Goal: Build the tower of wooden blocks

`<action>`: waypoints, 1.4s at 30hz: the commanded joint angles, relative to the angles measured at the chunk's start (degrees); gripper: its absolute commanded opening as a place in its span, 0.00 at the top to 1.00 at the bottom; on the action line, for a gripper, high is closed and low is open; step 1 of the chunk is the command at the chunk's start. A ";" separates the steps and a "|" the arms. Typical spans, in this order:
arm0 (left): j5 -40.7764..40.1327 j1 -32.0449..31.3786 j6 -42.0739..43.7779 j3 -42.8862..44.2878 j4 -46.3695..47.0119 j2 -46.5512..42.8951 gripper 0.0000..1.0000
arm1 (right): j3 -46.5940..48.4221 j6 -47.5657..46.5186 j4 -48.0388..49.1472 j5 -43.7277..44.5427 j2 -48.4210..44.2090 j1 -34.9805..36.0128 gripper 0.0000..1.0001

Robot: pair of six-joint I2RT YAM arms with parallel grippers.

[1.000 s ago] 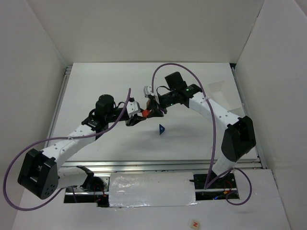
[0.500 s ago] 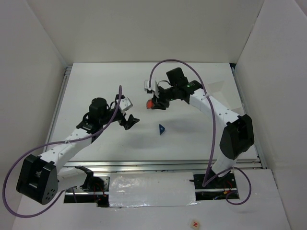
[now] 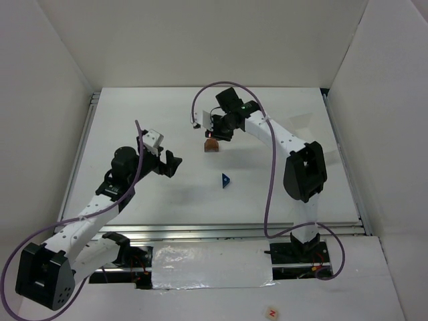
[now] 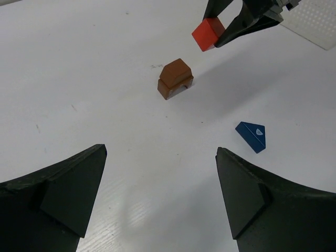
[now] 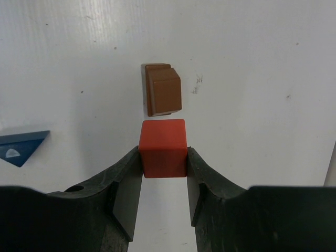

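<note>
A red cube (image 5: 163,147) is pinched between the fingers of my right gripper (image 5: 164,157), which is shut on it. It hangs in the air just above two stacked brown blocks (image 5: 163,89), the lower one arched, that rest on the white table. In the top view the right gripper (image 3: 212,136) hovers over those brown blocks (image 3: 211,146). A blue triangular wedge (image 3: 226,180) lies alone on the table, nearer the arms. My left gripper (image 4: 160,152) is open and empty, drawn back to the left, with the brown blocks (image 4: 175,79), red cube (image 4: 207,34) and wedge (image 4: 252,136) ahead of it.
A thin white tray (image 4: 315,21) lies flat at the far right of the table. White walls enclose the table on three sides. Purple cables loop over both arms.
The left gripper opened, let go of the red cube and pulled back to the left. The right gripper carried the cube away to above the brown blocks.
</note>
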 commanded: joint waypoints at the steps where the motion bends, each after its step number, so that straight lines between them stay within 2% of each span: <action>1: -3.98 0.44 -3.74 2.64 -1.99 -0.42 0.01 | 4.56 -2.73 -2.66 3.75 2.70 0.77 1.00; 6: -2.66 0.44 -4.17 1.85 -1.65 0.89 0.01 | 6.32 -7.04 -5.12 6.91 4.99 2.26 0.97; 14: -1.07 0.79 -4.44 0.97 -1.47 0.02 0.01 | 12.91 -8.98 -8.46 2.96 9.12 2.00 0.94; 22: -2.92 1.14 -4.53 -0.08 -2.00 -2.53 0.01 | 17.48 -10.91 -10.83 3.75 13.34 2.79 0.94; 42: 0.33 3.08 -4.53 -0.26 0.38 0.98 0.01 | 20.47 -10.39 -11.01 7.00 17.83 3.50 0.92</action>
